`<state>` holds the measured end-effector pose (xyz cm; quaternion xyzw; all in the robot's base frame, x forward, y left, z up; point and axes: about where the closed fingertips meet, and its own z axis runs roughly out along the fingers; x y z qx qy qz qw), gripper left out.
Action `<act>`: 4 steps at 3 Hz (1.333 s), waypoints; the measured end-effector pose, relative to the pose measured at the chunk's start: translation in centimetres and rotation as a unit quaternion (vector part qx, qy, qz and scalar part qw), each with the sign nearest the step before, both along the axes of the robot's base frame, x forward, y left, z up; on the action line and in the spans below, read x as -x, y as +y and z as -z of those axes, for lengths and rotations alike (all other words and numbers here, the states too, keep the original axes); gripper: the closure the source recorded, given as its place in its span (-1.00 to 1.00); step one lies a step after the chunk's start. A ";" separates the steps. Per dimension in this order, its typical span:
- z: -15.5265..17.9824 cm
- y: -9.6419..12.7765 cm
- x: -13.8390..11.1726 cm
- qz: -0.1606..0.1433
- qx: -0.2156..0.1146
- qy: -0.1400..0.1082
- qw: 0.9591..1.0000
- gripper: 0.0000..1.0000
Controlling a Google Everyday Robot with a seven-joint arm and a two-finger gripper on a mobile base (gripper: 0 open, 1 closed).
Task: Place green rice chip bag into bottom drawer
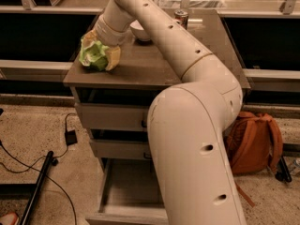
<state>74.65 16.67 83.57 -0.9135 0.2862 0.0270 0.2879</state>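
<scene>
Currently I see the hand [100, 49] at the front left corner of the tabletop [154, 64]. It is closing on the green chip bag [92, 58], with a pale finger showing on either side of the crinkled plastic. The bag sits low against the tabletop; I cannot tell whether it is lifted clear. Just behind it stands a white bowl [140, 31], with a can [181, 18] further back. Below, the bottom drawer [129, 191] is pulled out, its right part hidden by my arm. An orange backpack [255, 142] lies on the floor beside the cabinet.
</scene>
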 end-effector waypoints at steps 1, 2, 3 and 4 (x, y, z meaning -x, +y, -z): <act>0.5 0.0 0.4 -0.005 0.005 0.006 1.000 0.13; 0.3 0.0 0.5 -0.004 0.006 0.004 1.000 0.75; -2.2 -0.9 1.2 -0.004 -0.002 -0.045 0.999 1.00; -8.1 -4.0 3.9 -0.012 -0.029 -0.141 0.990 1.00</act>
